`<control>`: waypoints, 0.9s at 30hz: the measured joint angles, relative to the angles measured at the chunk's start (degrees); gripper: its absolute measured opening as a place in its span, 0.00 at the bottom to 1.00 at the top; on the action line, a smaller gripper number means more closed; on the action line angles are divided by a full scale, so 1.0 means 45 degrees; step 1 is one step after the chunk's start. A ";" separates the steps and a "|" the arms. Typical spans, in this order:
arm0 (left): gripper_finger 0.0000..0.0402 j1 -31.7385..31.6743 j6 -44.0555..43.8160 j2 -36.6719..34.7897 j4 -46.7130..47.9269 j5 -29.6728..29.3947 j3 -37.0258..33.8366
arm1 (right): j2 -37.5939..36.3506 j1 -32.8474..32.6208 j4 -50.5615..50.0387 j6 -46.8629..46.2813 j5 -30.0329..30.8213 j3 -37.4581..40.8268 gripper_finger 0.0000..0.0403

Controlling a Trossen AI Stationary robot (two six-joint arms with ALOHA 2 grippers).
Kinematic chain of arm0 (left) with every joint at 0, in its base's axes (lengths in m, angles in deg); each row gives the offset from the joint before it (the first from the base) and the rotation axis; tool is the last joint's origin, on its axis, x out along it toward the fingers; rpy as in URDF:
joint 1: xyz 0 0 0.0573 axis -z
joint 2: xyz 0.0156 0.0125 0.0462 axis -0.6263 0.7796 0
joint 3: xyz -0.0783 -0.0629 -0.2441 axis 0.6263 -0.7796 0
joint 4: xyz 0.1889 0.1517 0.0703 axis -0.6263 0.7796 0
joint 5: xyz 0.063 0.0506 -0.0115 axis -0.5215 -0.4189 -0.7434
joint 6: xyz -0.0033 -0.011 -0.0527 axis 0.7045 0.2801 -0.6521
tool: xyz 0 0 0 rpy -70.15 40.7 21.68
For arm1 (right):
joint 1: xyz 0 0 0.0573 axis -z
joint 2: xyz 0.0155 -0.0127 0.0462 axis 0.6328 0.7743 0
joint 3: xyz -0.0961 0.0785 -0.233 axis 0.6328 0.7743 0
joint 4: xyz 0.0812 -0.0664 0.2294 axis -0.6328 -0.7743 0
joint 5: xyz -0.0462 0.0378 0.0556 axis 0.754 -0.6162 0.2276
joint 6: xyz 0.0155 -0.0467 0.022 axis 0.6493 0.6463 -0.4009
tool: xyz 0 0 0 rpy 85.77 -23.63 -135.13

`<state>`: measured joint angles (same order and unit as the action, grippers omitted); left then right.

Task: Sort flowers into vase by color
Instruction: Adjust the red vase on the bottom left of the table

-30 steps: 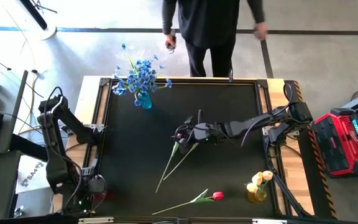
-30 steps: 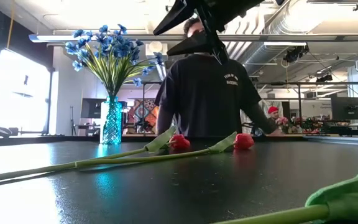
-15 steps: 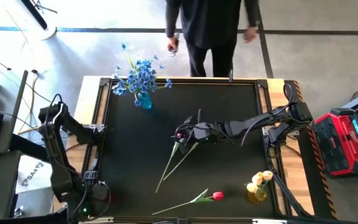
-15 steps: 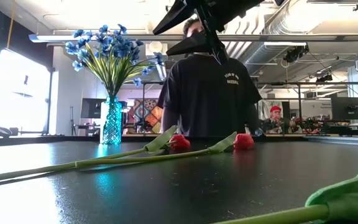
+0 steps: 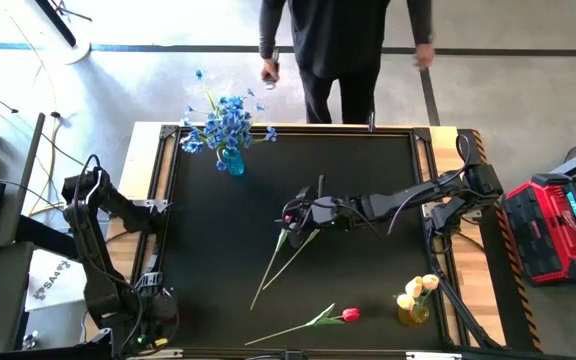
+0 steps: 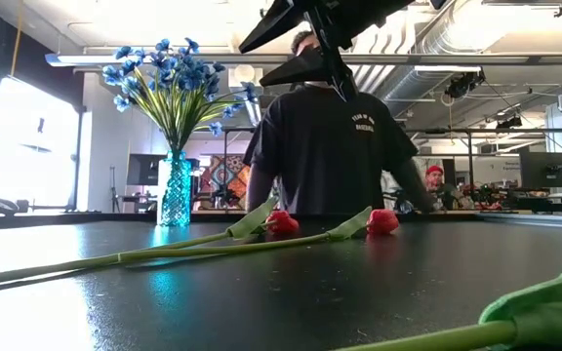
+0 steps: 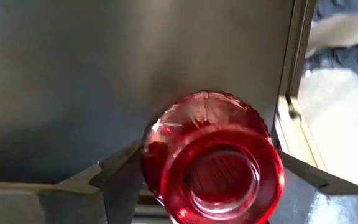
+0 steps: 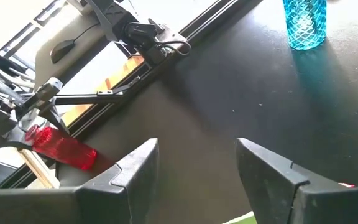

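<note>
While the right gripper (image 5: 293,214) hangs above the two red tulips (image 5: 290,212) at mid-table with its jaws apart and nothing between them, we see the left gripper (image 7: 207,186) at the near left corner, jaws closed around a red vase (image 7: 213,162). That vase looks tilted in the right wrist view, held off the mat. A third red tulip (image 5: 349,315) lies near the front edge, well apart from the pair. Blue flowers (image 5: 226,122) stand in a teal vase (image 5: 232,161) at the far left. Yellow tulips (image 5: 419,290) sit in a yellow vase (image 5: 413,313) near the right front. A person (image 5: 340,45) stands beyond the table's far edge.
</note>
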<state>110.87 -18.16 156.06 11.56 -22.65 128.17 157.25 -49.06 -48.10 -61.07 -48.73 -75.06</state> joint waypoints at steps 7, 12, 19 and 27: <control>0.64 -0.0194 0.0122 -0.0010 -0.0183 -0.1409 -0.0408 | 0.0004 0.0000 0.0064 0.0000 -0.0016 0.0000 0.50; 0.64 -0.0609 -0.0143 -0.0010 -0.0095 -0.1743 -0.1023 | 0.0005 0.0000 0.0067 0.0000 -0.0115 0.0000 0.50; 0.64 -0.1756 0.0817 -0.0010 0.0057 -0.2295 -0.1409 | 0.0005 -0.0063 0.0036 -0.0121 -0.0153 0.0000 0.50; 0.68 -0.2587 0.1152 -0.0484 0.0074 -0.2279 -0.1418 | 0.0336 0.0234 -0.4595 -0.5208 0.0204 -0.0008 0.49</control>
<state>99.23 -12.97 153.88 11.89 -32.90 121.79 158.76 -48.01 -68.77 -84.51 -47.81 -75.09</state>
